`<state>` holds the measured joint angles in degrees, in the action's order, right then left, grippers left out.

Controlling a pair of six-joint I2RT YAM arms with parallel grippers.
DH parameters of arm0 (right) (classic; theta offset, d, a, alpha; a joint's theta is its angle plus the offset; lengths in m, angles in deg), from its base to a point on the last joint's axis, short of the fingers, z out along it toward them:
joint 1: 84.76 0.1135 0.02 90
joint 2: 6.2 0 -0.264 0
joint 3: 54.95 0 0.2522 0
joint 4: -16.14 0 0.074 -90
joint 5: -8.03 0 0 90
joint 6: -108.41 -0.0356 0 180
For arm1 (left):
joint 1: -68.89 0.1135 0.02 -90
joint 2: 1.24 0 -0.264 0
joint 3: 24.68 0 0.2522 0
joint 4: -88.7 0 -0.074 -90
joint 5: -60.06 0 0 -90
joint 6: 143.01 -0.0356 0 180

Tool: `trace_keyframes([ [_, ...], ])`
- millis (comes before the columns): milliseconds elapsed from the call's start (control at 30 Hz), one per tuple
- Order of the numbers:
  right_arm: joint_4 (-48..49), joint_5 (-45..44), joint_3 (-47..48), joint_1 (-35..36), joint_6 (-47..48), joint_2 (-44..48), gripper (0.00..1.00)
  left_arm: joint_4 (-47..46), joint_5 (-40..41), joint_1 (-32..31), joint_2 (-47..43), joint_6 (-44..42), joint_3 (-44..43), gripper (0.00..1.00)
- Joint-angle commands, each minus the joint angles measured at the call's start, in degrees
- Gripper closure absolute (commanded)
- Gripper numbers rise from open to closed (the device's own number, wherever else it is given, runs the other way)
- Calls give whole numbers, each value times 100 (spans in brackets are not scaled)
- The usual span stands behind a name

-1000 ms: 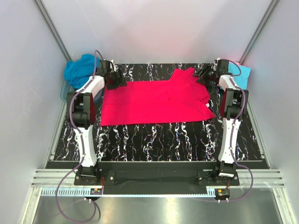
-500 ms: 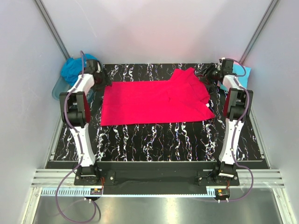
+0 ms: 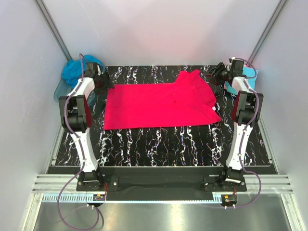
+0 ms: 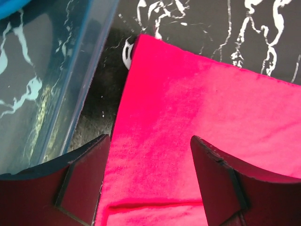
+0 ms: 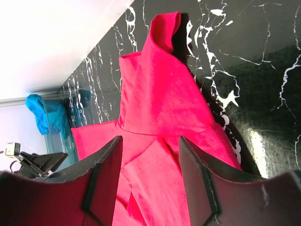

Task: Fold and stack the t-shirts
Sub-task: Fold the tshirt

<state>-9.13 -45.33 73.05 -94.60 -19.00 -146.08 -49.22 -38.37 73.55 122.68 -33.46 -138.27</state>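
The pink-red t-shirt (image 3: 161, 105) lies spread flat on the black marbled table, with one sleeve folded up at its far right corner (image 5: 162, 33). My left gripper (image 3: 102, 83) is at the shirt's far left corner, open, the cloth (image 4: 188, 113) lying below its fingers (image 4: 82, 183) and nothing pinched. At the far right sleeve my right gripper (image 3: 219, 74) hovers open above the shirt (image 5: 160, 103). A teal-blue t-shirt (image 3: 77, 70) is heaped at the back left. A light cyan t-shirt (image 3: 250, 73) lies at the back right, behind the right arm.
A clear bluish plastic tub (image 4: 70, 70) stands just left of the red shirt's corner and holds the teal-blue shirt (image 5: 44, 113). White walls close in the table on three sides. Bare table (image 3: 159, 144) lies between the shirt and the arm bases.
The left gripper has moved left to the shirt's corner, towards the tub. The right gripper has drawn back and to the right. The red shirt has not moved.
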Motion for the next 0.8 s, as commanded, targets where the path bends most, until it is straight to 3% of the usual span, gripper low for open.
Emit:
trace_keyframes([
  [0, 245, 194, -7, 9, -30, 364, 42, -204, 24, 176, 105, -408, -211, 23],
  [333, 492, 335, 178, -9, -223, 13, 41, 253, -678, 78, 1187, -549, -1723, 22],
  [767, 974, 536, 302, -9, -723, -242, 42, 1280, 271, -123, 1635, -856, -2278, 22],
])
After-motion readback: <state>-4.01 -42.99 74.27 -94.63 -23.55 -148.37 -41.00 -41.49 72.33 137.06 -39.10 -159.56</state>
